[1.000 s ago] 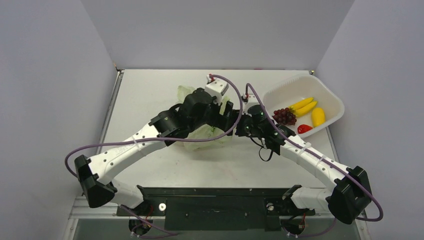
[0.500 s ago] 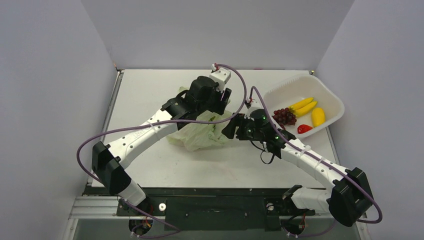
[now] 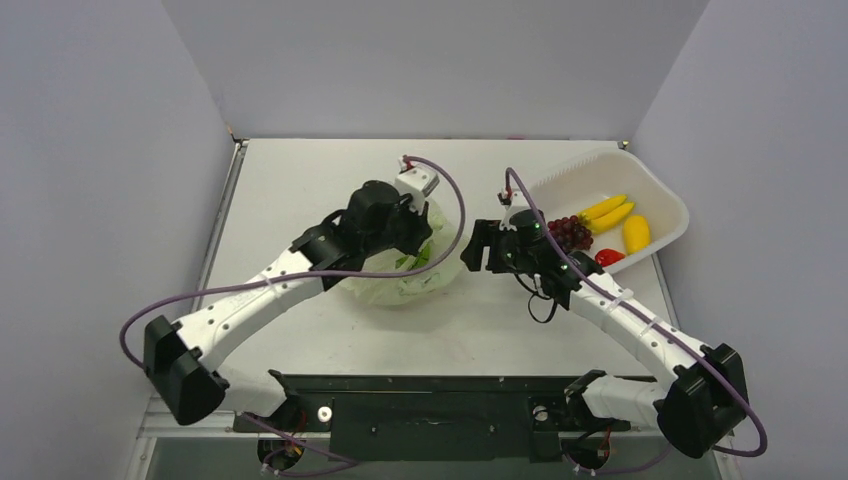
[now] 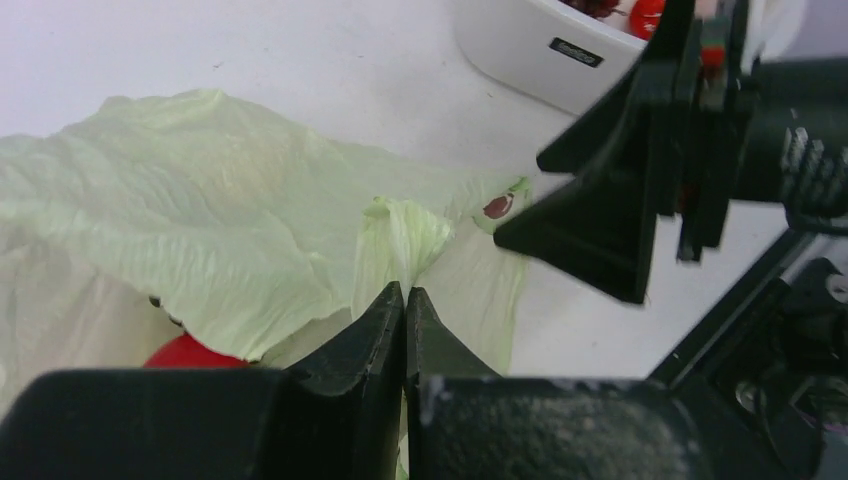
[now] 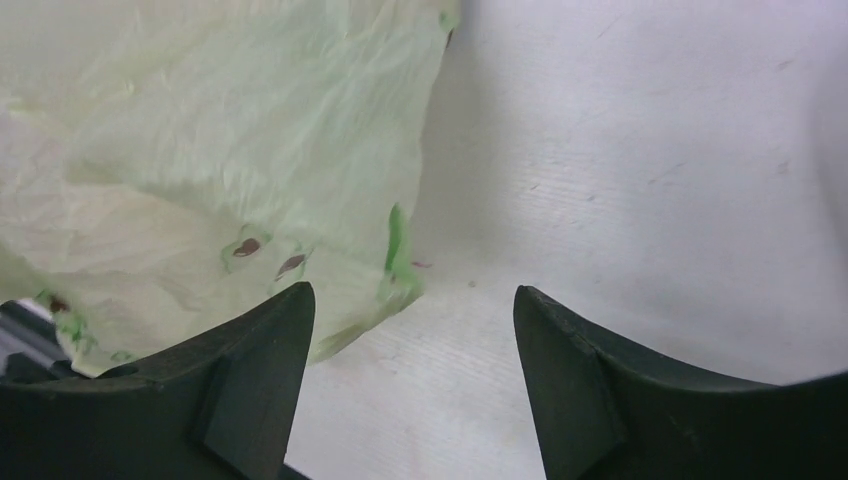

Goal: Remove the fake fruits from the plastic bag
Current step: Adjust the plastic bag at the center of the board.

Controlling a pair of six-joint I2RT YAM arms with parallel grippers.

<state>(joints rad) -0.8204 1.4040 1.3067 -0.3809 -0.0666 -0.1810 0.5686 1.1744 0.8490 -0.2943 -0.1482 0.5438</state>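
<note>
Landmark: white basket, at the right rear of the table.
Plastic bag: the plastic bag lies crumpled on the table left of the basket, apart from it.
Left gripper: the left gripper is pinched tight on a raised fold of the bag, at the bag's edge that faces the basket.
Right gripper: the right gripper stands wide and holds nothing, between the bag and the basket, its tips over bare table at the bag's edge.
Fake fruit: a red fake fruit shows under the bag's film, on the side away from the basket.
In the basket: bananas, a grape bunch.
</note>
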